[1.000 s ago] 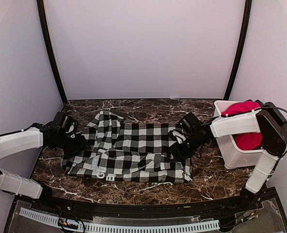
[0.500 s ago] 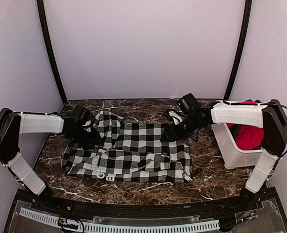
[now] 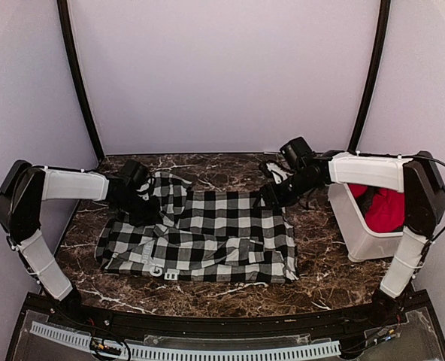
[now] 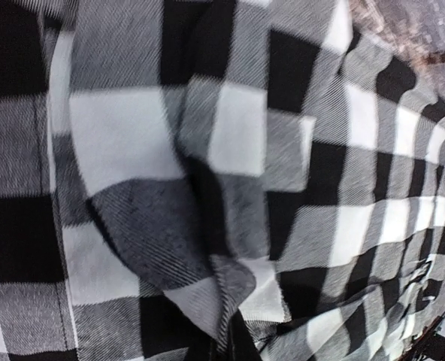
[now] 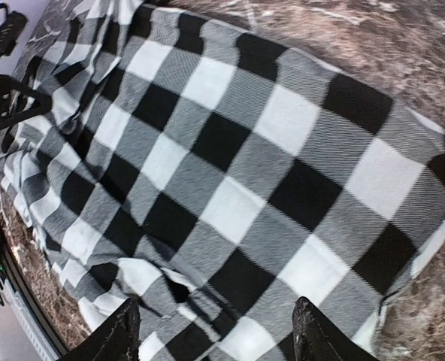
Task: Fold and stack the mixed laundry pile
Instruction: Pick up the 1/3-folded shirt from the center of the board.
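The black-and-white checked garment (image 3: 207, 237) lies spread flat on the marble table, white lettering (image 3: 161, 271) at its near left edge. My left gripper (image 3: 142, 204) is over its left part, shut on a pinched-up fold of checked cloth (image 4: 230, 301). That cloth fills the left wrist view and hides the fingers. My right gripper (image 3: 272, 197) hovers open over the far right edge. Its two dark fingertips (image 5: 123, 335) straddle the checked garment (image 5: 237, 188) without gripping it. The red garment (image 3: 384, 210) sits in the bin.
A white plastic bin (image 3: 350, 226) stands at the table's right side, behind the right forearm. Black frame posts rise at the back corners before a pale wall. Bare marble (image 3: 222, 169) shows beyond the garment and along its near edge.
Both arms swung from the garment's side edges, the left one inward and the right one toward the far edge. The left jaws closed on the cloth. The right jaws stayed open, a little wider.
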